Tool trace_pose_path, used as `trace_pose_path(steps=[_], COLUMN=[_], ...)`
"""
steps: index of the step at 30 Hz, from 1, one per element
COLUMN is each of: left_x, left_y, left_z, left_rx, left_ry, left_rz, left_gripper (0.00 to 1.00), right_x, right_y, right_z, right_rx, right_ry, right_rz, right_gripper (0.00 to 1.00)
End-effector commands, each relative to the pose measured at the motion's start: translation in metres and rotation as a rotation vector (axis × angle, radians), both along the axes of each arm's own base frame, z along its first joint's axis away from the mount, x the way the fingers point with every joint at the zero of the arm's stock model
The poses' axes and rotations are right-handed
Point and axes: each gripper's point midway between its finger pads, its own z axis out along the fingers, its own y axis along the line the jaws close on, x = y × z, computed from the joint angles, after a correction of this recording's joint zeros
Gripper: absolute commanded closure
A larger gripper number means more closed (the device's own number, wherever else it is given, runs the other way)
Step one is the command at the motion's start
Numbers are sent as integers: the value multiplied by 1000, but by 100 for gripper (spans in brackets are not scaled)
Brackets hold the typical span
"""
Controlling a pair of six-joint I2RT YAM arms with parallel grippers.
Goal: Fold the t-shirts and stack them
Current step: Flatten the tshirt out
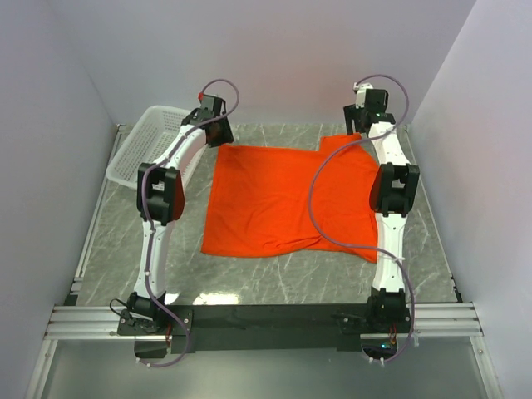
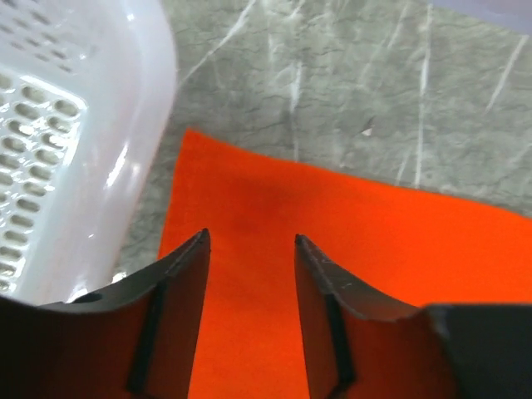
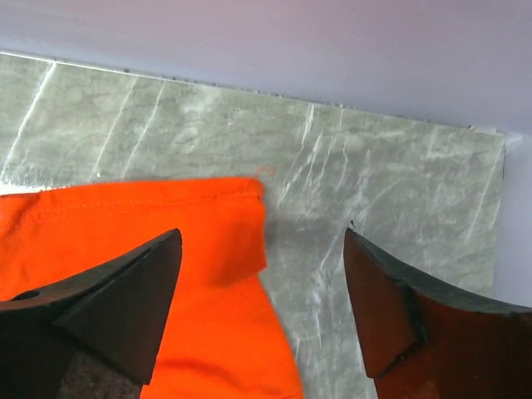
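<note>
One bright orange-red t-shirt (image 1: 274, 195) lies spread flat on the marble table, partly folded, with a sleeve at its far right. My left gripper (image 1: 214, 125) hovers over the shirt's far left corner (image 2: 249, 191). Its jaws (image 2: 251, 238) are open, with only flat cloth showing below the gap. My right gripper (image 1: 367, 120) is over the far right sleeve. In the right wrist view that gripper (image 3: 262, 233) is wide open above the sleeve's hemmed corner (image 3: 224, 224) and holds nothing.
A white mesh basket (image 1: 148, 141) stands at the far left, its wall (image 2: 100, 150) right beside the left gripper. Grey walls close in the table on three sides. Bare marble (image 1: 274, 278) runs between the shirt and the arm bases.
</note>
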Motion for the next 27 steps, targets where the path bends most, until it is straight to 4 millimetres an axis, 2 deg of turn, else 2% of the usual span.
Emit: trace_pose_path(steps=[1, 2, 3, 4, 5, 6, 7, 8, 9, 10, 11, 12, 13, 14, 15, 16, 17, 18, 19, 20, 21, 22, 24, 25, 27], left_x=[11, 9, 8, 0, -5, -12, -26, -35, -51, -68, -81, -99, -124, -139, -157, -184, -200, -215, -240, -252, -264, -283, -295, -305, -315], left_y=[-16, -20, -23, -29, -32, -34, -40, -40, -40, -42, -41, -39, -38, -35, -33, -26, -23, -19, -13, -12, -13, -8, -6, -2, 3], left_z=[56, 65, 92, 94, 103, 139, 128, 132, 159, 135, 132, 148, 114, 104, 110, 73, 63, 65, 34, 28, 32, 11, 9, -3, -12], left_rx=[-78, -93, -114, -128, -127, -142, -140, -139, -143, -131, -114, -117, -104, -100, -107, -112, -123, -141, -162, -183, -213, -220, -260, -264, -256], left_ry=[-129, -142, -198, -194, -218, -292, -269, -278, -323, -276, -268, -290, -204, -173, -174, -69, -30, -23, 69, 87, 82, 137, 139, 173, 195], left_rz=[-44, -71, -90, -126, -153, -178, -226, -244, -264, -289, -306, -321, -337, -338, -339, -322, -312, -297, -258, -249, -246, -224, -185, -152, -130], left_gripper=[49, 48, 47, 46, 44, 43, 42, 41, 40, 40, 38, 38, 38, 38, 38, 38, 39, 39, 39, 40, 40, 41, 40, 40, 41], right_x=[-5, -11, -18, -40, -55, -72, -113, -137, -162, -219, -242, -268, -316, -334, -351, -373, -382, -389, -388, -391, -389, -380, -378, -373, -371], right_y=[-14, -16, -6, 3, 3, 9, 34, 43, 46, 60, 62, 66, 71, 73, 74, 77, 74, 72, 69, 59, 52, 45, 27, 22, 16], right_z=[87, 92, 95, 98, 97, 97, 92, 88, 84, 72, 66, 59, 49, 44, 41, 33, 26, 20, 9, 0, -6, -15, -24, -29, -33], right_rx=[15, 42, 88, 124, 151, 135, 227, 243, 165, 210, 125, 121, 151, 139, 155, 166, 152, 174, 153, 159, 149, 126, 108, 93, 99], right_ry=[-145, -135, -118, -62, -29, 0, 74, 113, 124, 227, 228, 264, 352, 372, 399, 423, 448, 477, 456, 507, 512, 479, 494, 473, 464], right_rz=[-35, -17, 55, 115, 169, 274, 422, 509, 678, 775, 916, 973, 1013, 1051, 1047, 1030, 1006, 932, 875, 729, 643, 561, 374, 329, 237], right_gripper=[15, 14, 14, 14, 14, 14, 14, 15, 16, 17, 17, 18, 18, 18, 19, 19, 19, 20, 21, 23, 23, 24, 25, 25, 26])
